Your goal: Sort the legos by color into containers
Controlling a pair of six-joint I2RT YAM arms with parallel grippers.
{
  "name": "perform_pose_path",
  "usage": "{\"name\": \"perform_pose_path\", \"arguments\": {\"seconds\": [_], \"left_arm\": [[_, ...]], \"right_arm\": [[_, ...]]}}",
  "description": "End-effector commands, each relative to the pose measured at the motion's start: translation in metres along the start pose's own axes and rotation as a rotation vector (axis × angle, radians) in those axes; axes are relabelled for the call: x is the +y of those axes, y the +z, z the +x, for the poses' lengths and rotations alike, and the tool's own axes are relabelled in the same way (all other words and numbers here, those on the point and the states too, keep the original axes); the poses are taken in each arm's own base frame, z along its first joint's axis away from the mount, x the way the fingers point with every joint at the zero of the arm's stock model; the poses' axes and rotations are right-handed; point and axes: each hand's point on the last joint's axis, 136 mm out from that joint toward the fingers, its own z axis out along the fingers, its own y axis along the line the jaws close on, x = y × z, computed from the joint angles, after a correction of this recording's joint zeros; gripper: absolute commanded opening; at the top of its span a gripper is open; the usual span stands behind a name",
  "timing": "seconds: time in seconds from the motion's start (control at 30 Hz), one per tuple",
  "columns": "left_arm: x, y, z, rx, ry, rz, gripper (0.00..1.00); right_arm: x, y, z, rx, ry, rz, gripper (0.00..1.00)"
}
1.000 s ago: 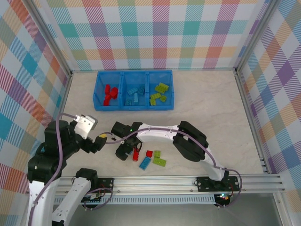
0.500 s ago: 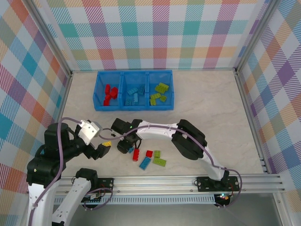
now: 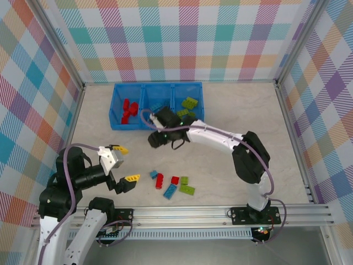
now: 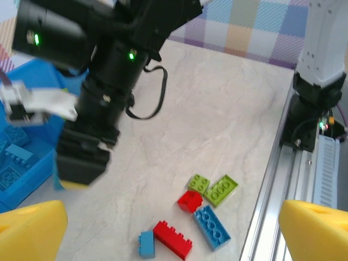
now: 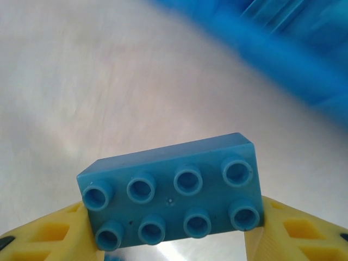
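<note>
- My right claw (image 5: pixel 173 231) is clamped on a light blue eight-stud plastic brick (image 5: pixel 171 190). One finger presses each short end, so its long axis runs from finger to finger, with the studs facing my wrist camera.
- From above, this claw hangs over the pale tabletop (image 3: pixel 237 110), just on the near side of the bright blue three-compartment plastic tray (image 3: pixel 113 105).
- The middle compartment (image 3: pixel 159 86) already holds blue bricks, with red ones in the left compartment and lime green ones in the right. My drop spot therefore lies straight beyond the claw, away from my bases and across the tray's near wall.
- I judge the coming move to be a short carry forward over that wall, then a release.
- I cannot tell how the brick's long axis sits against the tray's walls.
- My left claw (image 3: pixel 124 164) stands wide apart and empty, high by its own base and well apart from the tray, so the right arm is clearly the nearer one.
- Six loose bricks (image 3: pixel 175 180), red, blue and green, lie on the tabletop near my bases, closer to the left claw.
</note>
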Motion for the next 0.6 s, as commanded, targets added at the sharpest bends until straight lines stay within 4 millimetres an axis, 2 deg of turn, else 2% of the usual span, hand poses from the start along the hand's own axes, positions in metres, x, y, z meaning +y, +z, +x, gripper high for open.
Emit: {"name": "perform_pose_path", "arguments": {"seconds": [0.0, 0.2, 0.23, 0.33, 0.43, 0.57], "left_arm": [[0.018, 0.005, -0.018, -0.067, -0.072, -0.058, 1.0], [0.045, 0.011, -0.012, -0.034, -0.272, -0.158, 1.0], [0.048, 0.011, -0.011, -0.029, -0.299, -0.172, 1.0], [0.057, 0.012, -0.008, -0.016, -0.372, -0.21, 1.0], [0.064, 0.012, -0.004, 0.006, -0.426, -0.243, 1.0], [0.068, 0.014, 0.001, 0.025, -0.46, -0.258, 1.0]], "right_arm": [[-0.031, -0.003, -0.041, -0.078, 0.092, 0.106, 0.45], [-0.053, 0.027, -0.073, -0.085, 0.156, 0.171, 0.48], [-0.054, 0.025, -0.084, -0.099, 0.161, 0.178, 0.5], [-0.059, 0.03, -0.095, -0.087, 0.16, 0.198, 0.57], [-0.057, 0.03, -0.102, -0.07, 0.148, 0.203, 0.72], [-0.055, 0.019, -0.11, -0.067, 0.138, 0.209, 0.76]]}}
